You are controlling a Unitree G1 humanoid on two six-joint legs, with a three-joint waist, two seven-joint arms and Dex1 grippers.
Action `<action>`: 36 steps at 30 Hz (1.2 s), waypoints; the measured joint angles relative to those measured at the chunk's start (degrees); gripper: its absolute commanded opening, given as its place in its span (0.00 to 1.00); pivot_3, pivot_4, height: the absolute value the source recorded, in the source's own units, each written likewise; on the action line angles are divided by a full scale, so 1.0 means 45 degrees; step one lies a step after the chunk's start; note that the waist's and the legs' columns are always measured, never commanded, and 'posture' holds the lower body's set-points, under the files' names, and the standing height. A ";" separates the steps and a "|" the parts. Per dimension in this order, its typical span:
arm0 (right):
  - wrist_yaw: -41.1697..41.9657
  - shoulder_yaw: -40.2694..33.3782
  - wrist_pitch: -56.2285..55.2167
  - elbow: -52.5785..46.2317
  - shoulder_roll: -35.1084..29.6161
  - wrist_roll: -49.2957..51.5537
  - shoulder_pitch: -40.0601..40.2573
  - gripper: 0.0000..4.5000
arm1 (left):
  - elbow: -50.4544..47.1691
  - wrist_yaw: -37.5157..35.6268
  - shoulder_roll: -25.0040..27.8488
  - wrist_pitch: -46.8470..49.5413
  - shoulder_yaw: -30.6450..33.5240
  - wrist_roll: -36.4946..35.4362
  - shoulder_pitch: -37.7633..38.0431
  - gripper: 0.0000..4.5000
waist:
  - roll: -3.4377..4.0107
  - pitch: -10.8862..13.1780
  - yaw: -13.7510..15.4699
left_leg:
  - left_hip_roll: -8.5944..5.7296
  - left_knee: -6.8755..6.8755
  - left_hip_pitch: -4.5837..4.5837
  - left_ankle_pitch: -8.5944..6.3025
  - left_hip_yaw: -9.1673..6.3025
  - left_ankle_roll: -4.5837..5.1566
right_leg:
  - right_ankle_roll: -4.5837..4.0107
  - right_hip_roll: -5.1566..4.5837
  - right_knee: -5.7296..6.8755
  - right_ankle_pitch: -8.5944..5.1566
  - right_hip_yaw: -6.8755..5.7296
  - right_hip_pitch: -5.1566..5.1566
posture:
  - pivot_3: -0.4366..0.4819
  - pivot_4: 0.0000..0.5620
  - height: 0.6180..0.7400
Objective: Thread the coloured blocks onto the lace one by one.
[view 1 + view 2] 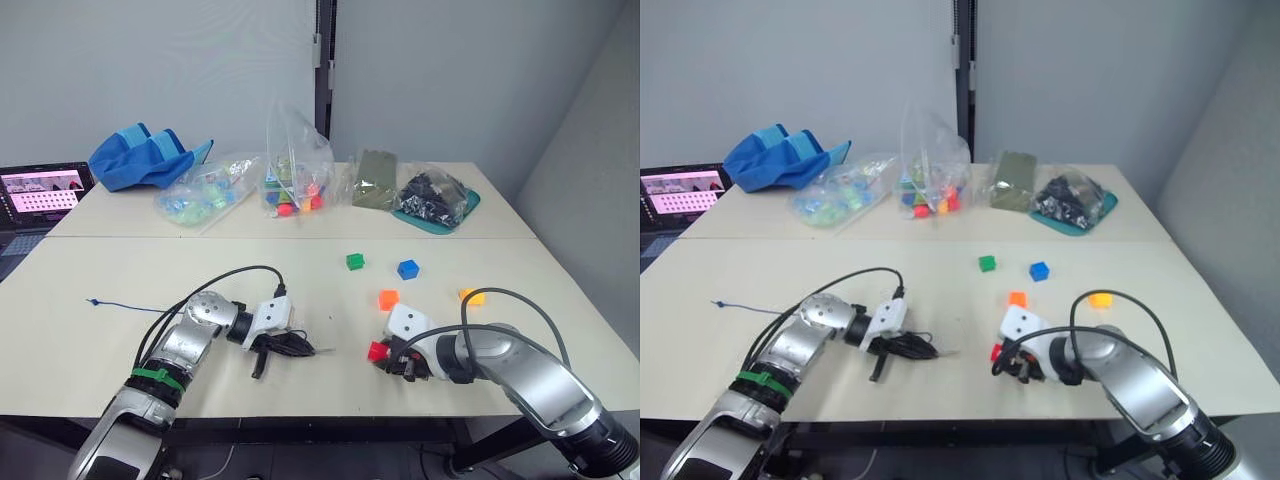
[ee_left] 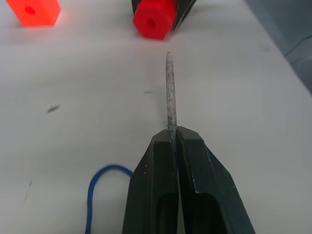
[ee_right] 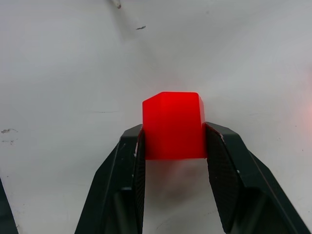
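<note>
Here the right gripper (image 3: 173, 146) jaws grip the red block (image 3: 173, 126); the left gripper (image 2: 174, 141) jaws pinch the lace (image 2: 170, 90) by its pale speckled tip; clear bags (image 1: 295, 160) hold colourful pieces.

Small red plastic cube (image 3: 173, 125), hole in one face, pinched between two black fingers near the table's front edge. Pale stiff speckled tip (image 2: 170, 87) of thin dark blue lace (image 1: 130, 306), clamped by the other pair of fingers, pointing at the red cube, close but apart. Cord trailing away leftward across the tabletop. Orange cube (image 1: 388, 299) just behind the red; green (image 1: 355, 261), blue (image 1: 407, 269) and yellow (image 1: 471, 296) cubes farther back, apart.
</note>
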 measured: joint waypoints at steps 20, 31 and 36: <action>0.0358 0.0022 -0.0332 0.0038 -0.0011 -0.0159 0.0042 0.28 | -0.0323 0.0922 -0.0148 0.0913 -0.0664 0.1334 -0.0559 0.29 | -0.0001 0.0001 -0.0010 | 0.0000 -0.0004 -0.0001 -0.0001 0.0001 0.0000 | 0.0001 0.0002 -0.0001 -0.0001 0.0003 -0.0005 | 0.48 0.27 1.00; 0.0393 0.0022 -0.0320 0.0038 -0.0006 -0.0261 0.0037 0.28 | 0.0274 0.0879 -0.0301 0.0277 -0.0556 0.1158 -0.0526 0.51 | -0.0001 0.0000 -0.0001 | 0.0000 -0.0003 -0.0001 -0.0001 0.0001 0.0001 | 0.0001 0.0002 -0.0001 -0.0001 0.0003 -0.0005 | 0.48 0.27 1.00; 0.0403 0.0022 -0.0316 0.0035 0.0006 -0.0270 0.0037 0.28 | 0.0438 0.1088 -0.0572 0.0276 -0.0529 0.1035 -0.0489 0.32 | -0.0001 0.0001 -0.0003 | 0.0000 -0.0002 -0.0001 0.0000 0.0001 0.0000 | 0.0001 0.0002 -0.0001 -0.0001 0.0003 -0.0003 | 0.48 0.27 1.00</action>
